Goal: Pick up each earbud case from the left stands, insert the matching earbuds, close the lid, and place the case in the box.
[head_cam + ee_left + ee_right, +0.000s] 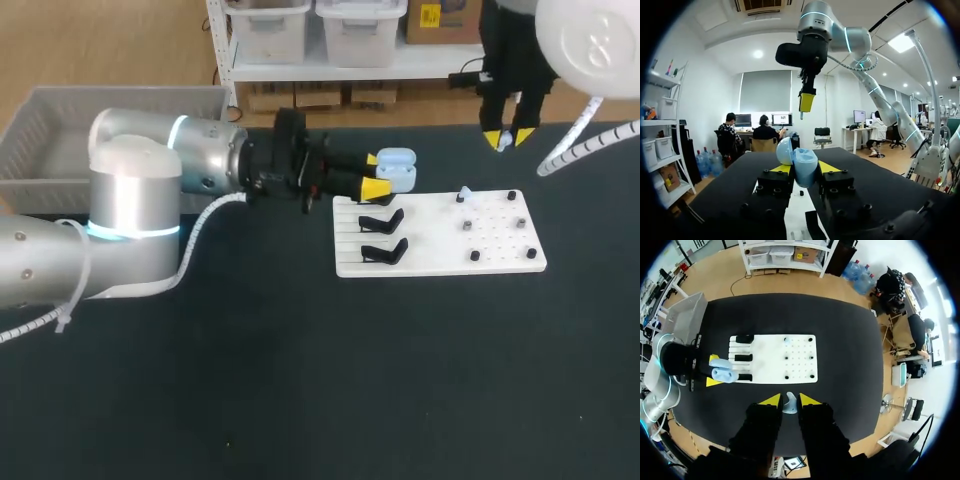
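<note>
Your left arm [150, 190], smooth silver metal with a glowing ring, lies low across the black matte bench [300, 380], and its yellow-tipped jaws are clenched on the pale blue, glossy, pebble-shaped earbud case [804, 167] from two sides. The case hangs just past the far left corner of the flat white perforated board [440, 235]. Its rounded lid [785, 150] is swung open, on the side towards the far edge of the bench. You cannot tell its long axis for sure from these views. Two black angled stands [382, 235] on the board's left stand empty. Your right arm's jaws hang high above the bench's far edge, pinching a small white earbud [789, 403] whose thin stem points down. The grey ribbed plastic box [60, 130] sits at the far left.
</note>
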